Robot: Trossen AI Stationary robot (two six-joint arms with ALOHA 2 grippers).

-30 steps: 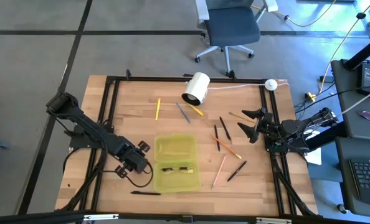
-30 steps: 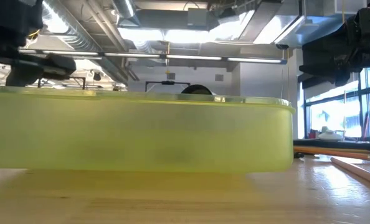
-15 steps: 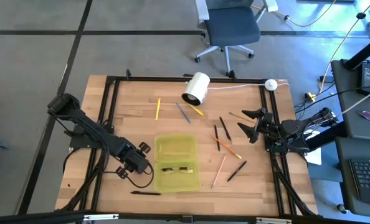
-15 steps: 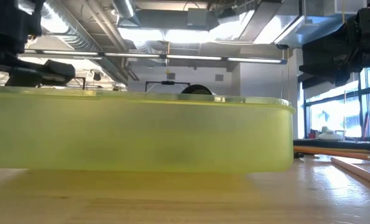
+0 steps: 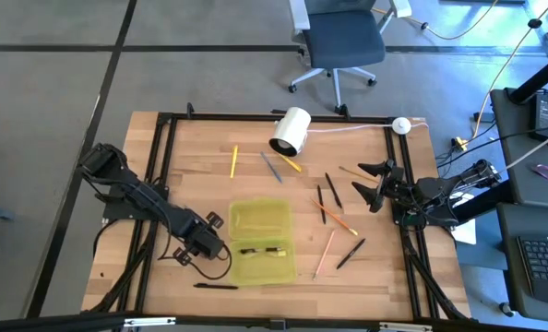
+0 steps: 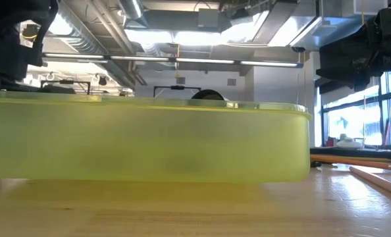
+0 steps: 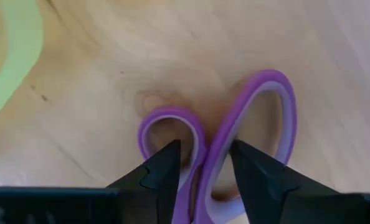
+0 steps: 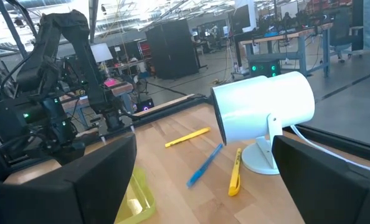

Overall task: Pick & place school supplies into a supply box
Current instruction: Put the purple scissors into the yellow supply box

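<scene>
Left gripper [image 7: 200, 163] straddles the purple scissors [image 7: 235, 137], lower left, beside the supply box [image 5: 261, 240]. Right gripper [image 5: 366, 183] wide open, empty, at right edge.

The supply box [image 5: 261, 242] is seen as translucent yellow-green, set on a table [image 5: 209, 203] of pale, grained wood framed in black. Purple handles with paler lilac inner rims are shown on the scissors [image 7: 219, 146], with a black finger [image 7: 163, 171] at either side. A white cylinder [image 5: 291, 132] with a white cable lies at the table's twelve o'clock edge. A yellow pen [image 5: 234, 161] is seen at eleven o'clock from the box, and a blue pen [image 5: 271, 167] beside another yellow one at twelve. Black and orange pencils [image 5: 334, 214] are scattered at three o'clock, and a black pen [image 5: 215, 286] at seven. Both arms are dark.
</scene>
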